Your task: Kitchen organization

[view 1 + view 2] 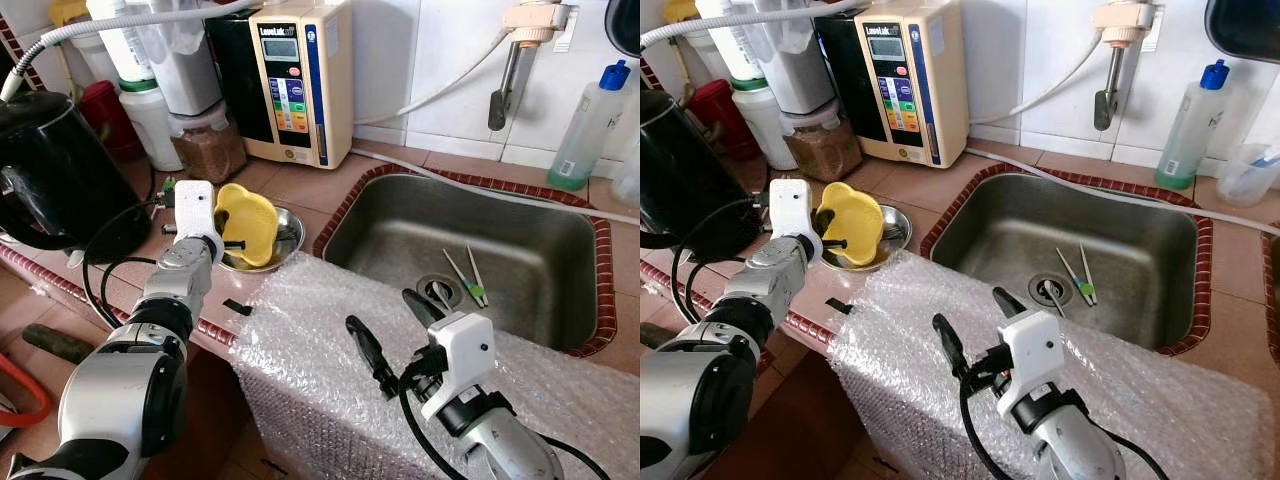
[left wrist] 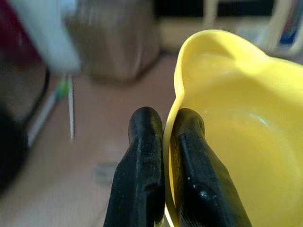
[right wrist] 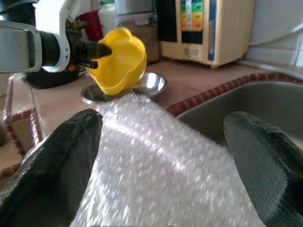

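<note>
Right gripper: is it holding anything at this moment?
No. The right gripper hangs open above the bubble wrap, fingers spread wide with nothing between them.

You can make out one piece of writing: a short brand line in pale letters on the dark panel at the top of the cream water ionizer (image 1: 298,80) standing on the worktop (image 1: 300,185), though it is too small to spell out. Its coloured button strip (image 1: 290,105) carries marks you cannot read. The blue-capped bottle (image 1: 590,125) shows no legible label.
</note>
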Motion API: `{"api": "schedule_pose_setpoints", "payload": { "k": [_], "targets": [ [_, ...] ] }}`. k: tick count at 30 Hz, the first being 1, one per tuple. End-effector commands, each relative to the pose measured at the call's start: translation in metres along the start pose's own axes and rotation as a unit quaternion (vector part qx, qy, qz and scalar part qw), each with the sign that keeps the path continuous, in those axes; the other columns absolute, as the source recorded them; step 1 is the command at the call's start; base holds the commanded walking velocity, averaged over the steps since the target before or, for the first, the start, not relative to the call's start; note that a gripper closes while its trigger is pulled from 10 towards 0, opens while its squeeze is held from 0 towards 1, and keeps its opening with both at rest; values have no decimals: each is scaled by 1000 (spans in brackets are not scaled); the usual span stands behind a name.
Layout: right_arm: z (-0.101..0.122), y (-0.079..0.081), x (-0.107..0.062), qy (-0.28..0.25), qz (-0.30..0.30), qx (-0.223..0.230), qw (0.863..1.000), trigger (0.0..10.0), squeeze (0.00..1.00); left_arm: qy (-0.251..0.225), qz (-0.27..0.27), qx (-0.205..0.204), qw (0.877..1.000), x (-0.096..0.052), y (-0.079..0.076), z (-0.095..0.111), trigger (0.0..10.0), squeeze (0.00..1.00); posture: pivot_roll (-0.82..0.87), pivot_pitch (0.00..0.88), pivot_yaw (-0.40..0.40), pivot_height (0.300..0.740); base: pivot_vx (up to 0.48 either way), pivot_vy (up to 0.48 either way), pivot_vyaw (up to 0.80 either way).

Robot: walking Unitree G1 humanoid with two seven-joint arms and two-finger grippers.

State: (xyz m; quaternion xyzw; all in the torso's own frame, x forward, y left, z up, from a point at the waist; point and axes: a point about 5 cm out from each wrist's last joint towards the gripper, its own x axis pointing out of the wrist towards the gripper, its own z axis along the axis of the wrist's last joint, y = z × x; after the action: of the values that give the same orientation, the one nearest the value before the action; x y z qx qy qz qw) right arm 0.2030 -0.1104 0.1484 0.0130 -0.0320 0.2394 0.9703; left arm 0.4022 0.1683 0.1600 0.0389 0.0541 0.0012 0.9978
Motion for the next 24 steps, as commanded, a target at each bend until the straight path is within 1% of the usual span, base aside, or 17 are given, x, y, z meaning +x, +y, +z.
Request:
{"api": "schedule_pose_setpoints", "payload": {
  "k": [1,2,3,5,6,8,9,10,12,13,14,15,17,18,20,23,24],
  "targets": [
    [2,-4,2,-11,-14,-8,1000,10000,0,-50,-6,17,999,2,-1,19,0,0,-52,0,159,740,0,0,0],
    [6,-8,5,-21,-32,-15,999,10000,0,-70,-7,37,997,1,-2,24,0,0,-49,0,157,740,0,0,0],
    [6,-8,5,-21,-32,-15,999,10000,0,-70,-7,37,997,1,-2,24,0,0,-49,0,157,740,0,0,0],
    [15,-17,8,-43,-59,-18,997,10000,0,-116,-20,71,991,-1,-8,33,0,0,-47,0,153,740,0,0,0],
    [20,-22,10,-54,-71,-18,996,10000,0,-156,-37,90,983,-3,-15,41,0,0,-46,0,150,740,0,0,0],
    [23,-26,11,-59,-79,-20,995,10000,0,-194,-61,109,973,-7,-24,47,0,0,-45,0,147,740,0,0,0],
    [24,-27,12,-60,-81,-20,995,10000,0,-207,-71,116,969,-8,-27,50,0,0,-45,0,147,740,0,0,0],
    [24,-27,12,-60,-81,-20,995,10000,0,-207,-71,116,969,-8,-27,50,0,0,-45,0,147,740,0,0,0],
    [28,-29,16,-68,-82,-26,994,10000,0,-251,-137,129,949,-17,-47,51,0,0,-43,0,143,740,0,0,0],
    [28,-29,16,-68,-82,-26,994,10000,0,-251,-137,129,949,-17,-47,51,0,0,-43,0,143,740,0,0,0],
    [29,-29,17,-70,-82,-26,994,10000,0,-258,-150,131,946,-19,-51,51,0,0,-43,0,143,740,0,0,0],
    [30,-29,19,-74,-82,-24,994,10000,0,-267,-169,134,939,-22,-57,48,0,0,-44,0,142,740,0,0,0],
    [32,-29,22,-77,-79,-21,994,10000,0,-270,-196,135,933,-26,-65,43,0,0,-43,0,140,740,0,0,0],
    [33,-29,26,-80,-75,-18,994,10000,0,-261,-218,122,932,-30,-75,35,0,0,-41,0,134,740,0,0,0],
    [34,-29,28,-83,-73,-11,994,10000,0,-260,-232,116,930,-33,-82,30,0,0,-42,0,134,740,0,0,0],
    [35,-28,30,-84,-73,-7,994,10000,0,-275,-257,122,918,-40,-92,28,0,0,-46,0,130,740,0,0,0],
    [35,-29,32,-85,-78,-2,993,10000,0,-279,-265,113,916,-42,-97,27,0,0,-49,0,129,740,0,0,0]
  ]
}}
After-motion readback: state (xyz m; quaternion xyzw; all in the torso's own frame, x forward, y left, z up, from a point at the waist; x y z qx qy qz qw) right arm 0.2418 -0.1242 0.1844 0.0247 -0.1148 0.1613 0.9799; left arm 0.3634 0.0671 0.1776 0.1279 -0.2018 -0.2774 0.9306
